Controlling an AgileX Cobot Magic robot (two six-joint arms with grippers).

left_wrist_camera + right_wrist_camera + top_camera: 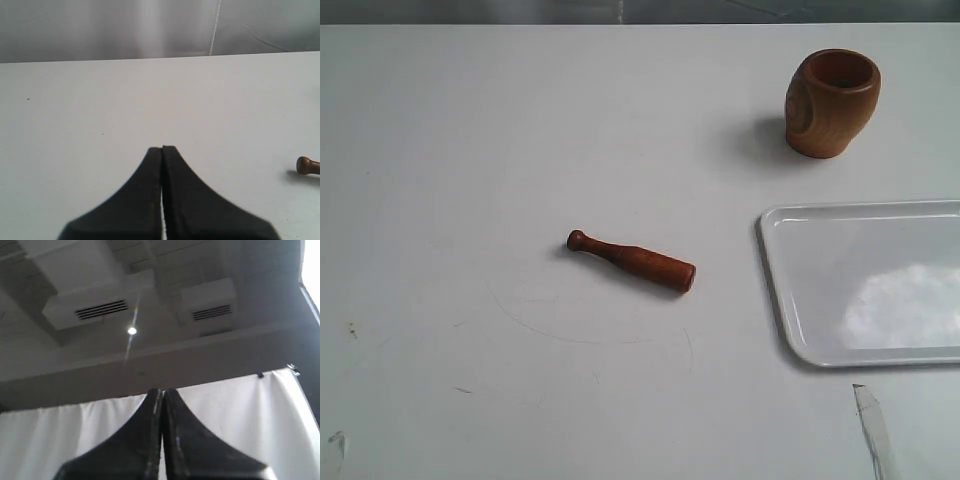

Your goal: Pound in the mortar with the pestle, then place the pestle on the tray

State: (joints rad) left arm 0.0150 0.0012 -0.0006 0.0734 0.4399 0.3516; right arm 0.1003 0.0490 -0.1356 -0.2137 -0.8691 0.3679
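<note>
The reddish-brown pestle lies flat near the middle of the white table, knob end to the left. Its knob also shows at the edge of the left wrist view. The wooden mortar stands upright at the back right, mouth up, oval facet facing left. The glossy white tray lies at the right, in front of the mortar, with nothing on it. My left gripper is shut and empty, low over bare table, apart from the pestle. My right gripper is shut and empty, pointing up at the ceiling and a white curtain.
The table's far edge runs along the back. A pale tip shows at the bottom right of the exterior view and another pale tip at the bottom left. Faint scratch marks lie in front of the pestle.
</note>
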